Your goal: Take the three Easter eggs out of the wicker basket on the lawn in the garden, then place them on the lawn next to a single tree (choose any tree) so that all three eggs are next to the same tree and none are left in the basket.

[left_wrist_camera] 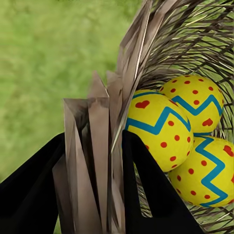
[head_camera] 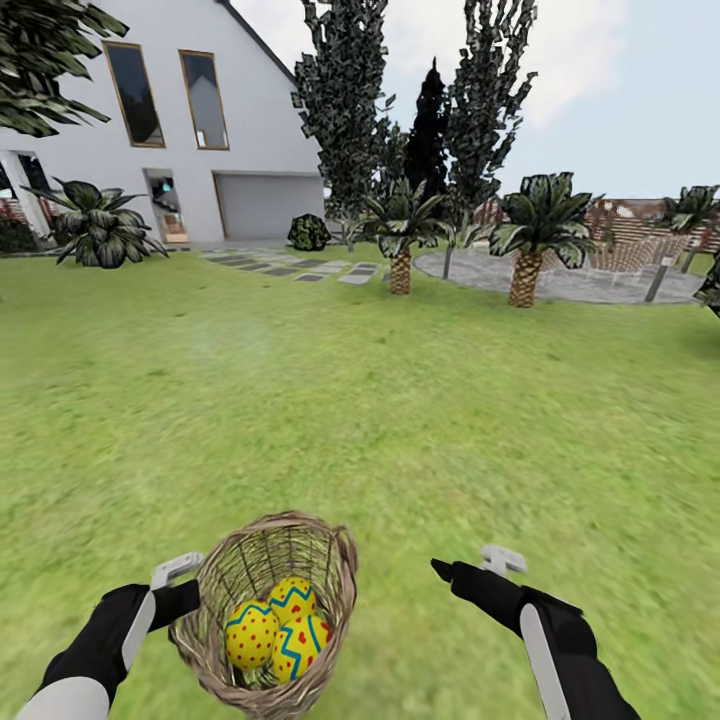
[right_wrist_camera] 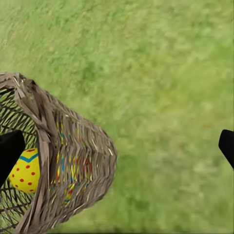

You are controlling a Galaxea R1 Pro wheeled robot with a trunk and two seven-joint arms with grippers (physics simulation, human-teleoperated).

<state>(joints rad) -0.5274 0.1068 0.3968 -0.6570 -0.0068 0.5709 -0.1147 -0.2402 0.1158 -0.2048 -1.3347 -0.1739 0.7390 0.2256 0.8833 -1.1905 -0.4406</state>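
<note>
The wicker basket (head_camera: 335, 575) hangs low in front of me over the lawn (head_camera: 400, 400), tilted. Three Easter eggs lie inside it: one (head_camera: 252, 633) at the left, one (head_camera: 292, 598) behind, one (head_camera: 302, 645) at the right. My left gripper (head_camera: 185, 592) is shut on the basket's rim; in the left wrist view its black fingers (left_wrist_camera: 156, 195) clamp the woven edge (left_wrist_camera: 100, 146) beside the eggs (left_wrist_camera: 158, 129). My right gripper (head_camera: 470, 565) is open and empty, a short way right of the basket (right_wrist_camera: 78, 156). The tree with the thick bare trunk is out of view.
A white house (head_camera: 170, 120) with a garage stands far back left. Two short palms (head_camera: 400, 235) (head_camera: 530, 235), a black conifer (head_camera: 430, 120) and tall dark leafy trees (head_camera: 345, 100) line the back beside a paved circle (head_camera: 580, 280). Leafy boughs (head_camera: 40, 60) hang at the upper left.
</note>
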